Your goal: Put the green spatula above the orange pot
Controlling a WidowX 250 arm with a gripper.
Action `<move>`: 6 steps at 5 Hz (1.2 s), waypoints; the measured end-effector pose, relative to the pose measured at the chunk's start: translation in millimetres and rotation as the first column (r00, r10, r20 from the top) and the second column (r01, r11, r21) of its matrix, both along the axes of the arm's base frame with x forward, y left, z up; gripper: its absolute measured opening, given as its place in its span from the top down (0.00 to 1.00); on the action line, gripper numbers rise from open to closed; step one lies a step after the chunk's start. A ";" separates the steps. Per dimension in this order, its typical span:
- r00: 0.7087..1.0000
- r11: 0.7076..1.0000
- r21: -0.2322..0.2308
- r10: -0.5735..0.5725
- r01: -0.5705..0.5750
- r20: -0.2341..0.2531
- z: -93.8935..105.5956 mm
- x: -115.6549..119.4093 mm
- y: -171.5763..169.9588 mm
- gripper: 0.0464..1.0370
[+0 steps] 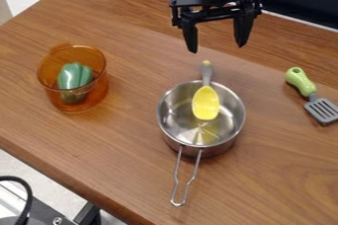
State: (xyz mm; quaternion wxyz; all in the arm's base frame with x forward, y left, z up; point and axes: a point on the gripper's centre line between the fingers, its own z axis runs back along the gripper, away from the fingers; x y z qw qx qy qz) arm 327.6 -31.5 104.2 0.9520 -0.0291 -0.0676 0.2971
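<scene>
And there hung the end effector (217,49), released, its two fingers spread wide over the bench (99,155), just beyond the steel pot (170,134)! Out on the right lay the spatula (301,81), green handle to the back, grey slotted head to the front. Over on the left, the orange pot (101,90) held a green pepper (69,77), while a yellow spoon (206,104) rested in the steel one.
</scene>
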 end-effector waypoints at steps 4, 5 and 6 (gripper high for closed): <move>0.987 0.987 -0.069 0.147 -0.143 0.060 -3.6 20.7 -40.9 0.04; 0.982 0.981 -0.065 0.186 -0.182 0.045 -14.4 29.1 -66.4 0.04; 0.981 0.979 -0.071 0.193 -0.191 0.029 -34.9 32.5 -86.7 0.04</move>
